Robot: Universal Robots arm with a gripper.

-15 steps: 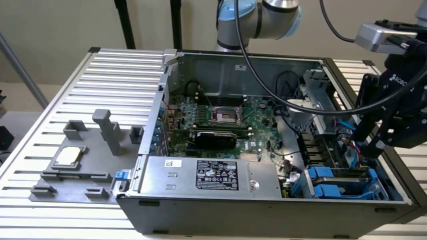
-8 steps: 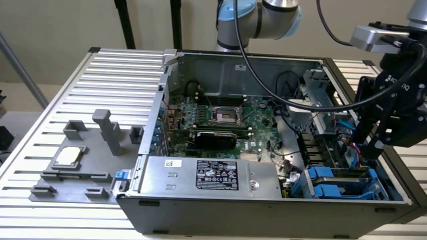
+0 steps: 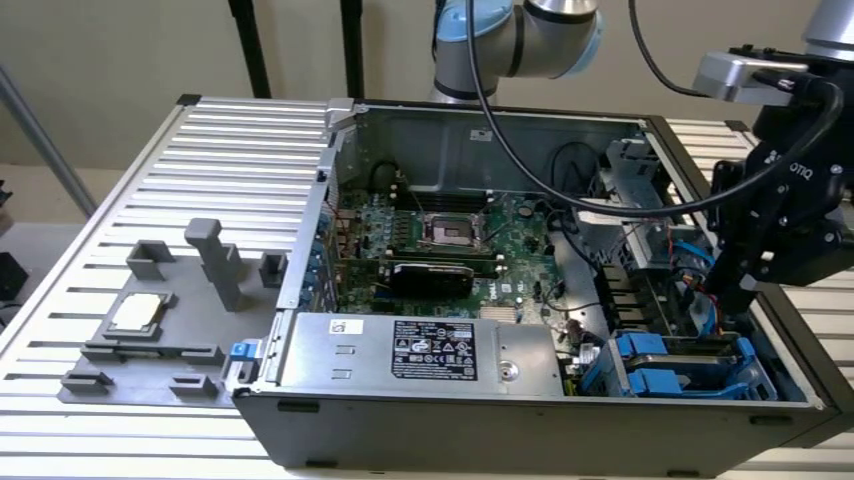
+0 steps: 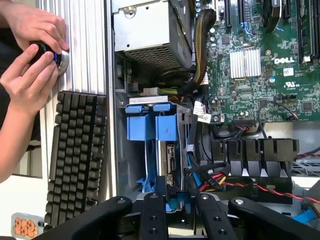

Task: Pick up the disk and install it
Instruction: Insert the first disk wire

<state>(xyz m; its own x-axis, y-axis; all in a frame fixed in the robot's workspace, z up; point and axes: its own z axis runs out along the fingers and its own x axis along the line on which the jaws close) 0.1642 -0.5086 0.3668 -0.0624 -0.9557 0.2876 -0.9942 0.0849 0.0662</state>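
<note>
Claw (image 4: 176, 210) black, angular | over disk (image 4: 159, 150), blue plastic rails

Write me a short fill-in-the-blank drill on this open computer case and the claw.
1. The plastic rails of the flat silver-grey disk in the drive bay are ____.
2. The black claw hangs over the ____ computer case.
3. Beside the case in the wrist view lies a black ____.
4. Two ____ grip a round knob.

Missing words: blue; open; keyboard; hands

disk (image 4: 170, 160) part-hidden in bay, keyboard (image 4: 75, 160) edge-cropped — unclear
</note>
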